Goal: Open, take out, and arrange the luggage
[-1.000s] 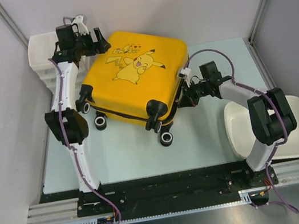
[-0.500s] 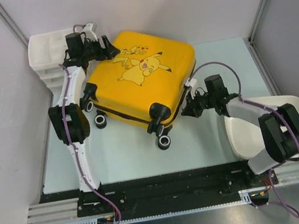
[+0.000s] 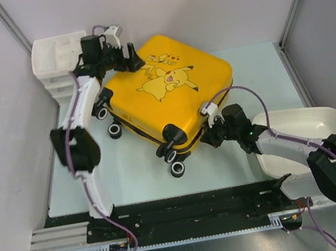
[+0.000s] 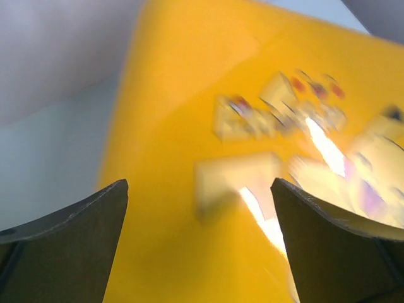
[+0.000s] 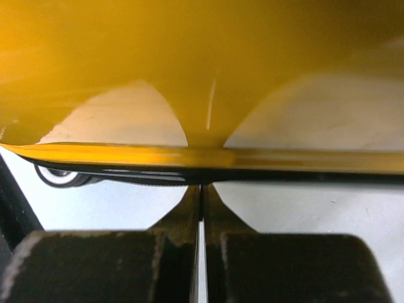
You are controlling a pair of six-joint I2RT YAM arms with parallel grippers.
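The luggage point(image 3: 175, 92) is a yellow suitcase lying flat with its Pikachu print up and its black wheels toward me. It fills the left wrist view point(image 4: 189, 126) and the top of the right wrist view point(image 5: 202, 63). My left gripper point(image 3: 132, 59) is open just above its far left corner, holding nothing point(image 4: 199, 183). My right gripper point(image 3: 209, 136) is shut at the near right edge. Its tips point(image 5: 202, 186) are pressed together on the black zipper line, and what they pinch is hidden.
A white drawer unit point(image 3: 58, 54) stands at the far left behind the left arm. A white tub point(image 3: 325, 130) sits at the near right under the right arm. Suitcase wheels point(image 3: 177, 168) stick out toward me. Walls close in on both sides.
The suitcase has slid right and turned, its wheeled corner coming nearer. My right gripper has pulled back toward me with its edge. My left gripper has followed to the right over the far corner.
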